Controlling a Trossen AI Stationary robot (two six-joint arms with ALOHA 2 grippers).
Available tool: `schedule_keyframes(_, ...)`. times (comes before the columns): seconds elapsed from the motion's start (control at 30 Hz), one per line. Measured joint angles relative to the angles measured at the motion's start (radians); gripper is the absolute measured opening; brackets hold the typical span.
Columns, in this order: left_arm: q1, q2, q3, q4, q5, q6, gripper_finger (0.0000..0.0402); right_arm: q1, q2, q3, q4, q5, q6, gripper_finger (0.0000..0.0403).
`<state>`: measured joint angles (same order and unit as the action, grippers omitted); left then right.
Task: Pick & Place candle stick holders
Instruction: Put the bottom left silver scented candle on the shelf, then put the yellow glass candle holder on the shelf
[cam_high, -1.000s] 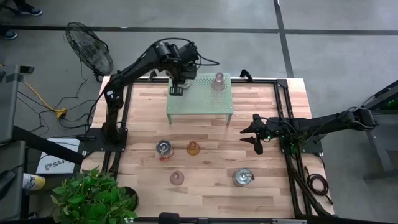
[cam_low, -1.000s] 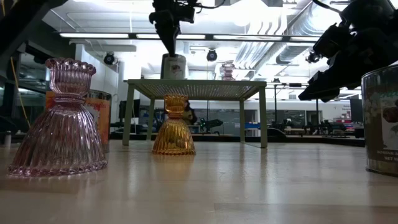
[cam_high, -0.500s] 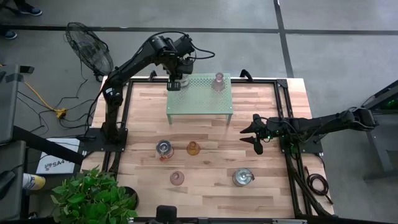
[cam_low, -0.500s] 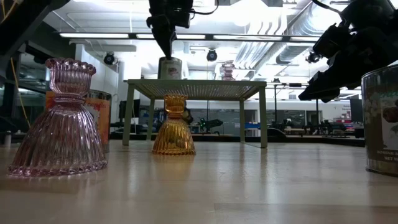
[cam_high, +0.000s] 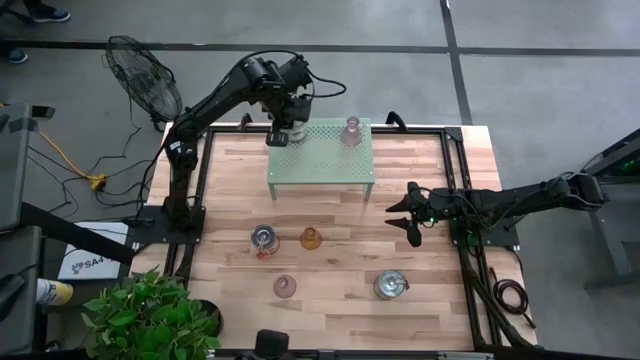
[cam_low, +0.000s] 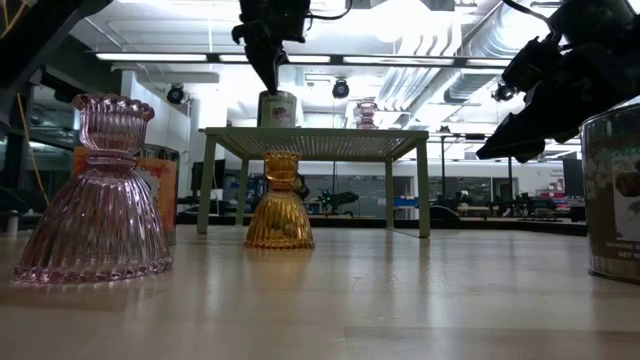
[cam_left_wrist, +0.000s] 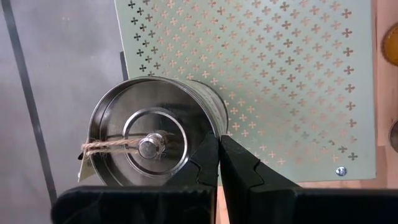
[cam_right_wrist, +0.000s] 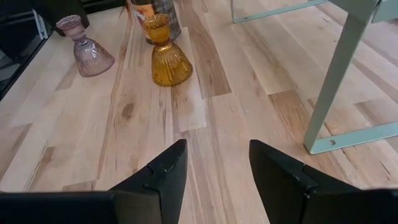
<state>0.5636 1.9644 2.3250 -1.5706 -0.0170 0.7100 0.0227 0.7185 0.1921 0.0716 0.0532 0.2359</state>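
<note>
Green perforated metal shelf (cam_high: 320, 150) stands at the table's (cam_high: 330, 300) far edge, carrying a silvery jar-like holder (cam_high: 279, 136) on its left corner and a pale bell-shaped holder (cam_high: 351, 130). The left hand (cam_left_wrist: 219, 163), fingers pressed together, holds the jar by its rim. On the bare wood below sit another jar holder (cam_high: 264, 240), an amber holder (cam_high: 311, 238), a pink holder (cam_high: 285, 286) and a third jar (cam_high: 391, 285). The right hand (cam_right_wrist: 212, 165) hovers half open and empty beside the shelf. At table level the third jar is cut off by the picture's edge.
</note>
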Motion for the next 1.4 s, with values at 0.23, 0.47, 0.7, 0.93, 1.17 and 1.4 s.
schedule_keyframes(0.23,0.000,0.000,-0.057,0.006,-0.026,0.020,0.0000,0.000,0.000,0.000,0.000,0.000,0.000,0.0167)
schedule_keyframes(0.47,0.000,0.000,-0.062,0.020,-0.037,0.018,0.0000,0.000,0.000,0.000,0.000,-0.003,0.000,0.0167)
schedule_keyframes(0.7,-0.001,0.000,-0.063,0.020,-0.052,-0.011,0.0001,0.000,0.000,0.000,0.000,-0.003,0.000,0.0167)
schedule_keyframes(0.93,-0.001,0.000,-0.063,0.020,-0.065,-0.077,0.0019,0.000,0.000,0.000,0.000,-0.003,0.008,0.0167)
schedule_keyframes(1.17,-0.003,0.000,-0.063,0.022,-0.093,-0.094,0.0056,0.000,0.000,0.000,0.000,-0.008,0.011,0.0167)
schedule_keyframes(1.4,-0.009,0.000,-0.008,0.018,-0.106,-0.180,0.0137,0.000,0.000,0.000,0.000,-0.008,0.011,0.0167)
